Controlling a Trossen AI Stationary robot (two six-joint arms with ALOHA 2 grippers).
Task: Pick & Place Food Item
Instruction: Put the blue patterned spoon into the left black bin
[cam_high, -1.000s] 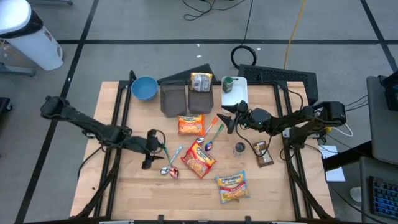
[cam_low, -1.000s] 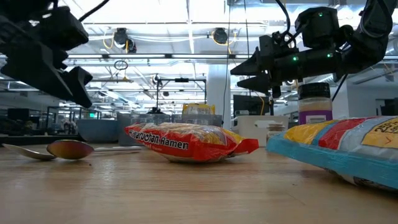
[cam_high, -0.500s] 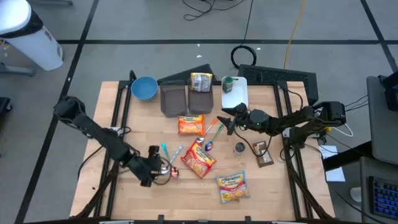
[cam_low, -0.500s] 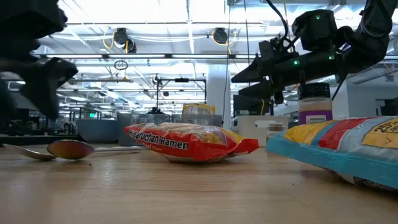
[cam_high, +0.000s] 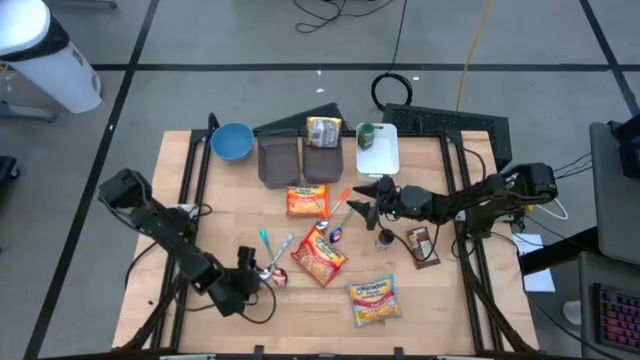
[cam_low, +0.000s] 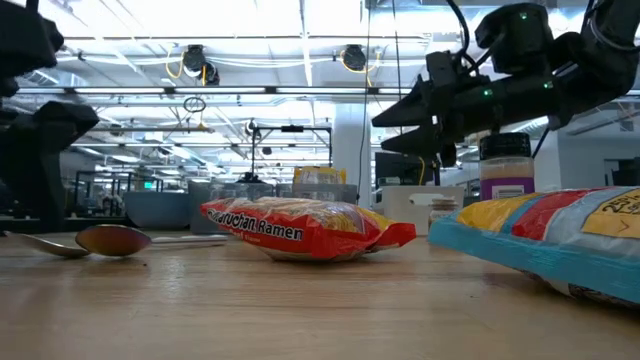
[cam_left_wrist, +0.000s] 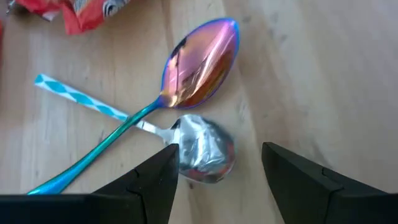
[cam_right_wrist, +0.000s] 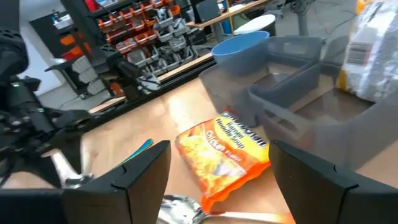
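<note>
We found the left gripper (cam_high: 250, 277) low over the spoons (cam_left_wrist: 198, 68) near the table's front, fingers (cam_left_wrist: 155, 180) parted, holding nothing. The right gripper (cam_high: 358, 205) hung open and empty to the right of the orange ramen packet (cam_high: 306, 200), which lay just before the grey bins (cam_high: 298, 158).

On the table lie four ramen packets (cam_high: 319, 257), four spoons (cam_high: 268, 273), two grey bins (cam_high: 278, 161) and one blue bowl (cam_high: 231, 141).

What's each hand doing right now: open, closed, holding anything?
Left hand: open, empty, above the spoons.
Right hand: open, empty, facing the orange ramen packet.
</note>
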